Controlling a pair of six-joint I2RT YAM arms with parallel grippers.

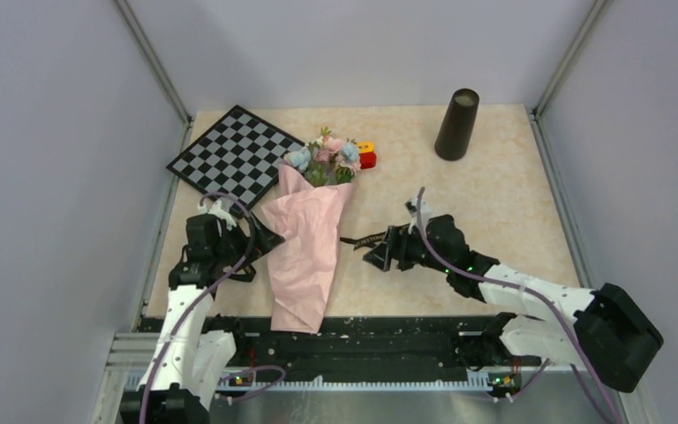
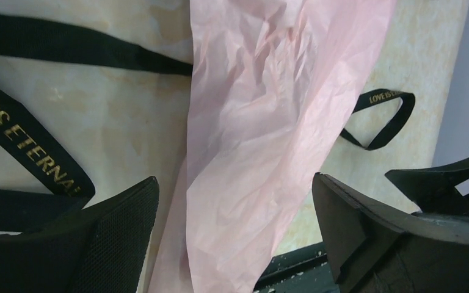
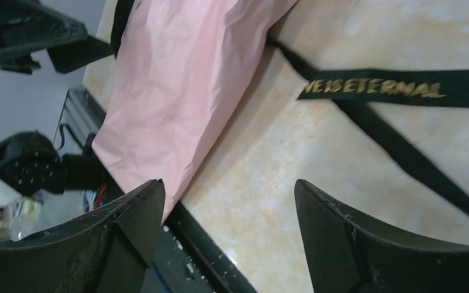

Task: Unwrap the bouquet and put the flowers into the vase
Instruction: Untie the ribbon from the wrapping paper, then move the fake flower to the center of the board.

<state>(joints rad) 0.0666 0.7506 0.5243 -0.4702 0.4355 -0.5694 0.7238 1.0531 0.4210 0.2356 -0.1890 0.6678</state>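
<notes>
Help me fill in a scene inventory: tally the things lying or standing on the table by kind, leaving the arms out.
Bouquet: 1
Black lettered ribbon: 1, seemingly one piece
Vase: 1
Checkered board: 1
Red-and-yellow toy block: 1
Total: 5

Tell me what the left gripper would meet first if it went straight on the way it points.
Most likely the bouquet: in the wrist view its pink paper lies straight ahead, between the open fingers of the left gripper. How close it is I cannot tell.
</notes>
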